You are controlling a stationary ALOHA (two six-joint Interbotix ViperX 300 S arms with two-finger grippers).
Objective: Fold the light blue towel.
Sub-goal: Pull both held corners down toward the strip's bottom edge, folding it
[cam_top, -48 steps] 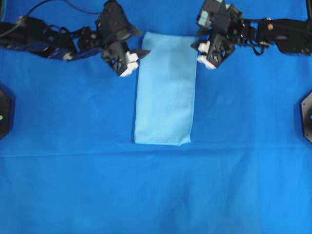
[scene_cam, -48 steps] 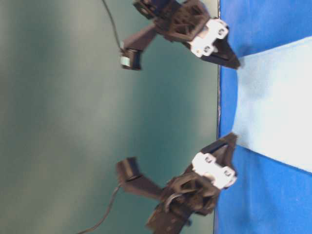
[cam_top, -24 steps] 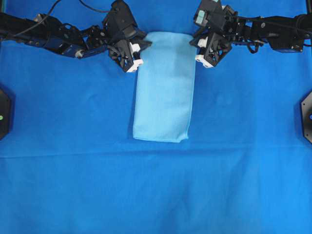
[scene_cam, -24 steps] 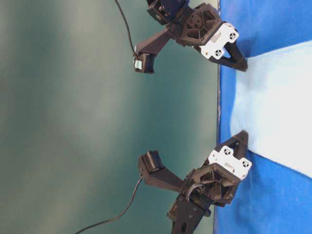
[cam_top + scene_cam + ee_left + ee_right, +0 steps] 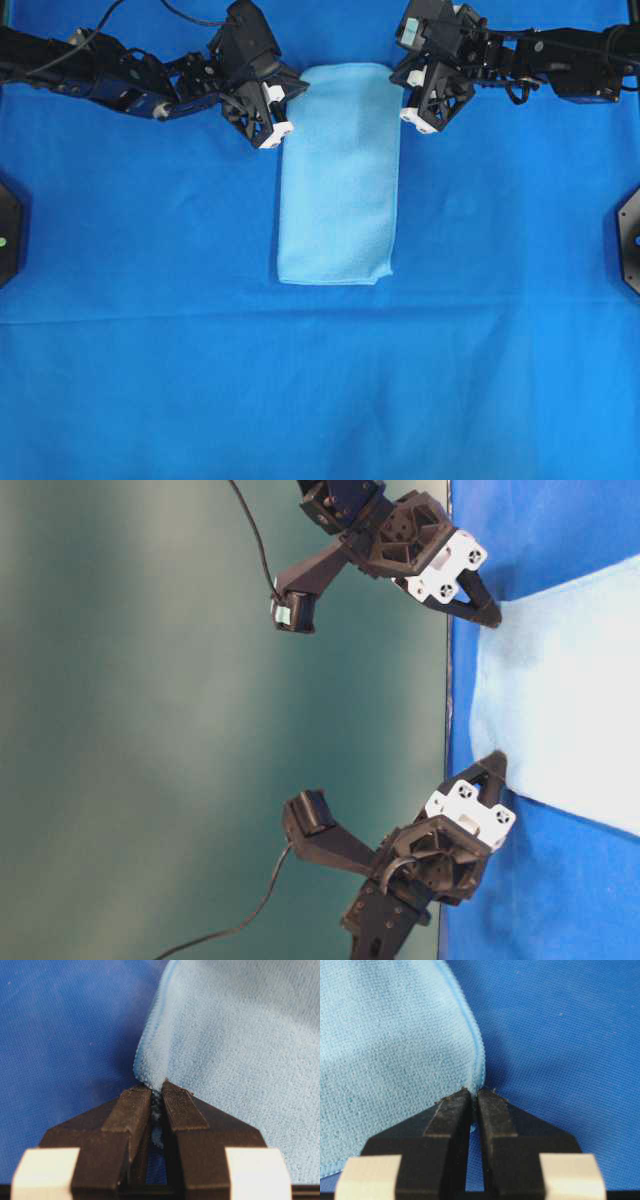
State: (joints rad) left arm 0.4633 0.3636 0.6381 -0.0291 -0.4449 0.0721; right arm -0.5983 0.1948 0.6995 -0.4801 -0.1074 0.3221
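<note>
Where the overhead view looks down, the pale sky-blue microfibre towel (image 5: 338,175) lies as a folded strip on my royal-blue covered bench (image 5: 320,390). In the wrist views, my left claw (image 5: 156,1094) and right claw (image 5: 471,1094) each clamp a far corner.

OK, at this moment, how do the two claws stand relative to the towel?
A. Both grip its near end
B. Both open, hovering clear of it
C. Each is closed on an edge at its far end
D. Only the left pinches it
C: each wrist view shows shut fingers pinching fabric, the left claw and the right claw each on a side edge of the towel at its far end.
</note>
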